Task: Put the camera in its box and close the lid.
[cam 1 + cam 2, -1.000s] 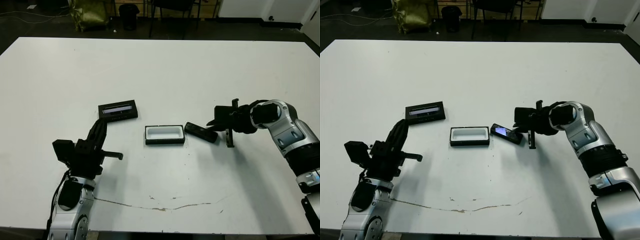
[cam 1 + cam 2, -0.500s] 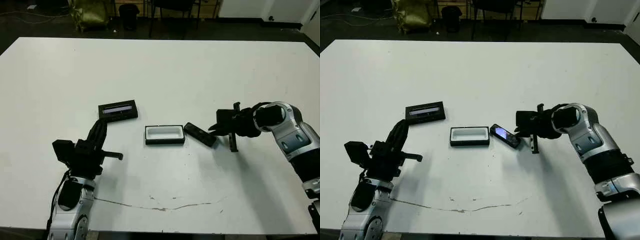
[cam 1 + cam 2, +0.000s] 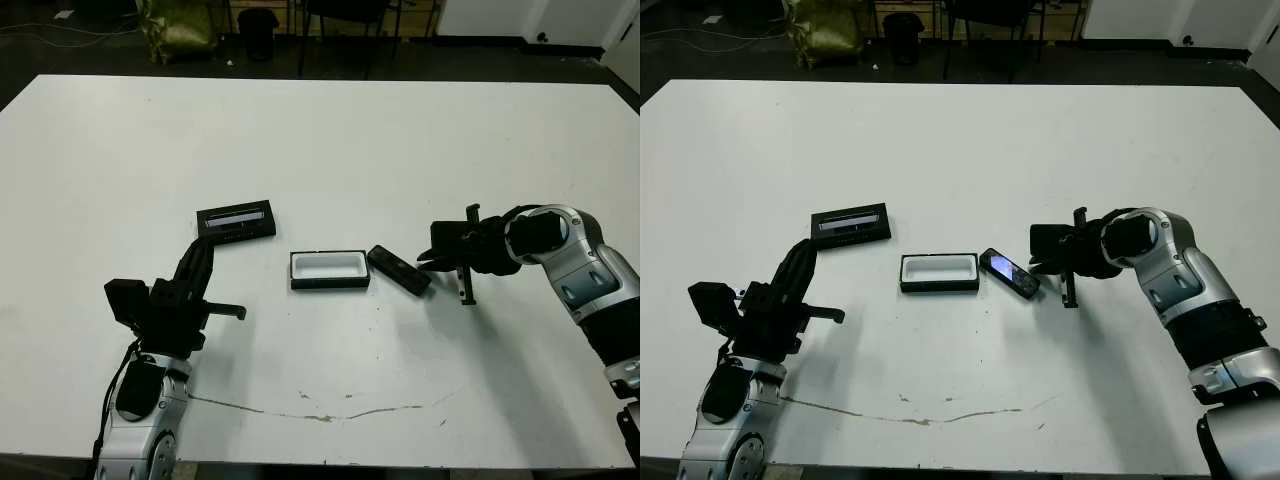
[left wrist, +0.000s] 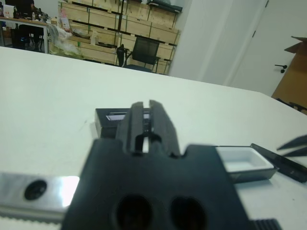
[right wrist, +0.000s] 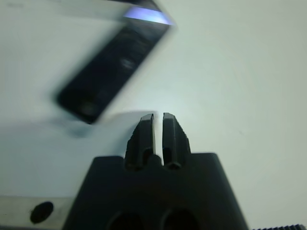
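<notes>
Camera (image 3: 399, 269) is seen lying flat and askew on the white table (image 3: 330, 130), around its middle, just beside the open white-lined box (image 3: 329, 269); no writing can be read on it. The lid (image 3: 236, 220) is laid apart, further toward the left edge. The right gripper (image 3: 424, 262) is held near the camera's end, fingers pressed together, empty. The left gripper (image 4: 147, 104) is likewise closed and empty.
</notes>
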You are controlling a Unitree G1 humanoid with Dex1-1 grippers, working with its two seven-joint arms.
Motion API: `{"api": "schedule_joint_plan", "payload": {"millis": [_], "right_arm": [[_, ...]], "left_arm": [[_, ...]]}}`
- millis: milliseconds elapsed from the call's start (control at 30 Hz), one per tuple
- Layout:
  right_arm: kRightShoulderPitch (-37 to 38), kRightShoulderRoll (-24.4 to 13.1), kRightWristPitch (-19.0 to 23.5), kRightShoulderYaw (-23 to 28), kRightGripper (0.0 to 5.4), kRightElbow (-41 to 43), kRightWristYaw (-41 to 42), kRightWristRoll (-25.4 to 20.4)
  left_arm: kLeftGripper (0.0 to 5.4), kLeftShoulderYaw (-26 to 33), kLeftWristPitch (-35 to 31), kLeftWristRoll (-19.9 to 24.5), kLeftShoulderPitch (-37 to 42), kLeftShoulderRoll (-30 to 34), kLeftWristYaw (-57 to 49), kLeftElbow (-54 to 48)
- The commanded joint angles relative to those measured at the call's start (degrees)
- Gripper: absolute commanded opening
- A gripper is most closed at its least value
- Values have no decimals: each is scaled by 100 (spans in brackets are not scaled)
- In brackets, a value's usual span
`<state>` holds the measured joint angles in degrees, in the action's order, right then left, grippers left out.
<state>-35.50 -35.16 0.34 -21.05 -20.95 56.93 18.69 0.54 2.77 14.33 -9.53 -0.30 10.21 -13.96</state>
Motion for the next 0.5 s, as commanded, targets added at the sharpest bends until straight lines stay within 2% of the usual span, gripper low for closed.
{"api": "schedule_joint_plan", "payload": {"millis": [33,133,233,333,500], "right_arm": [[240,-15,37,307,0,-104,-1029,229],[244,56,385,690,0,-30,-1731,195],[288,76,293,1138,0,20,-2101,-152],[460,58,220,1572,0,353,-2091,-698],[1146,233,1020,2218,0,1833,-1880,-1910]], "left_arm": [[1,13,24,-11,-70,32,43,134],[1,28,93,-8,-54,37,80,203],[1,42,148,33,-43,19,115,262],[1,28,279,-42,-25,15,110,341],[1,-9,97,-75,-68,15,18,190]]}}
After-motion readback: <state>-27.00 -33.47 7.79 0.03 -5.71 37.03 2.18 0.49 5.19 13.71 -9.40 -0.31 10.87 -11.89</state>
